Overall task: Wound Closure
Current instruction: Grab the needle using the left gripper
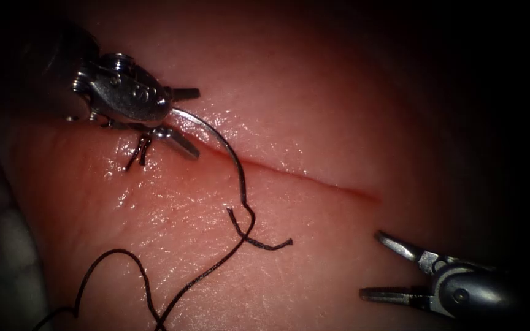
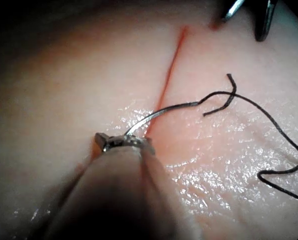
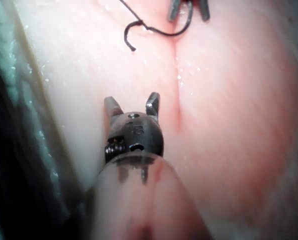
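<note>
1. Tissue [image 1: 314, 122]: your working surface, pale and wet, with the cut [image 1: 314, 178] running from upper left toward lower right.
2. Left claw [image 1: 182, 119]: at the cut's upper-left end, jaws spread; one end of the needle [image 1: 219, 138] lies between them, not gripped.
3. Needle: arcs over the cut; whether it sits in the tissue is unclear.
4. Thread [image 1: 216, 263]: trails from the needle toward the tissue's lower-left edge, a short separate piece [image 1: 271, 245] beside it.
5. Right claw [image 1: 384, 266]: released, empty, near the cut's right end.
</note>
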Controlling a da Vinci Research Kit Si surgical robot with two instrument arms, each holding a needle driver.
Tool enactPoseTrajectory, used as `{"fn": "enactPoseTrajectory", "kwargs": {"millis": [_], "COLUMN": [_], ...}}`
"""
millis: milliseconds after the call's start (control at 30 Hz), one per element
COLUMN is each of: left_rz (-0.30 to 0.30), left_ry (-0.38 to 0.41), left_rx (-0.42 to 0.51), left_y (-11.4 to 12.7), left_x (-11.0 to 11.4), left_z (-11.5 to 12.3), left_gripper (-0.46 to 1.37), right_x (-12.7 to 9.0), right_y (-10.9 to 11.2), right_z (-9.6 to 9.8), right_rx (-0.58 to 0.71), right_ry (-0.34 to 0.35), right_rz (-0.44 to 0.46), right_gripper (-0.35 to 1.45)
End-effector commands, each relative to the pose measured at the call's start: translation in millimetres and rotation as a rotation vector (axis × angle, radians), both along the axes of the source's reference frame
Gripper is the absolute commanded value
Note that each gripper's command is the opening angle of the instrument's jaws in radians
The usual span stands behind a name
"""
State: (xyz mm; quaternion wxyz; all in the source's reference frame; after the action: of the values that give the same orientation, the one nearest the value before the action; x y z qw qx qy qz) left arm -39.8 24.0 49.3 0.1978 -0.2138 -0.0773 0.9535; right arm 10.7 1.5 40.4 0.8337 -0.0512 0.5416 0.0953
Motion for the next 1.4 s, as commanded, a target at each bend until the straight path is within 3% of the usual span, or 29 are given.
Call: {"fn": "enactPoseTrajectory", "kwargs": {"millis": [33,233,500,633,700,733,900,1133,1400], "left_rz": [0.006,0.023,0.033,0.033,0.034,0.030,0.010,-0.039,-0.062], "left_ry": [0.001,0.013,0.042,0.041,0.043,0.040,0.030,0.000,-0.008], "left_rx": [0.003,0.003,-0.016,-0.013,-0.010,-0.011,-0.031,-0.131,-0.162], "left_y": [-0.2,-1.1,-1.2,-1.1,-1.1,-1.0,-0.3,0.6,0.4], "left_x": [0.0,0.0,0.2,0.2,0.2,0.1,0.1,0.0,-0.4], "left_z": [0.2,1.1,1.8,1.5,1.4,1.1,0.0,-2.4,-4.3], "left_gripper": [0.42,0.24,0.18,-0.15,-0.19,-0.35,-0.35,-0.35,-0.35], "right_x": [0.0,0.0,0.0,0.0,0.0,0.0,0.0,0.0,0.0], "right_y": [0.0,0.0,-0.1,-0.1,-0.1,-0.1,-0.2,-0.4,-0.3], "right_z": [0.0,0.0,-0.2,-0.1,-0.1,-0.1,-0.1,0.0,-0.1], "right_rx": [0.002,0.002,0.003,0.003,0.003,0.003,0.002,0.002,0.050], "right_ry": [0.001,0.001,0.000,-0.001,-0.001,-0.001,0.000,-0.002,0.026], "right_rz": [-0.004,-0.004,-0.007,-0.007,-0.007,-0.007,-0.007,-0.009,0.034], "right_gripper": [1.21,1.21,1.22,1.22,1.22,1.21,1.22,1.20,1.18]}}
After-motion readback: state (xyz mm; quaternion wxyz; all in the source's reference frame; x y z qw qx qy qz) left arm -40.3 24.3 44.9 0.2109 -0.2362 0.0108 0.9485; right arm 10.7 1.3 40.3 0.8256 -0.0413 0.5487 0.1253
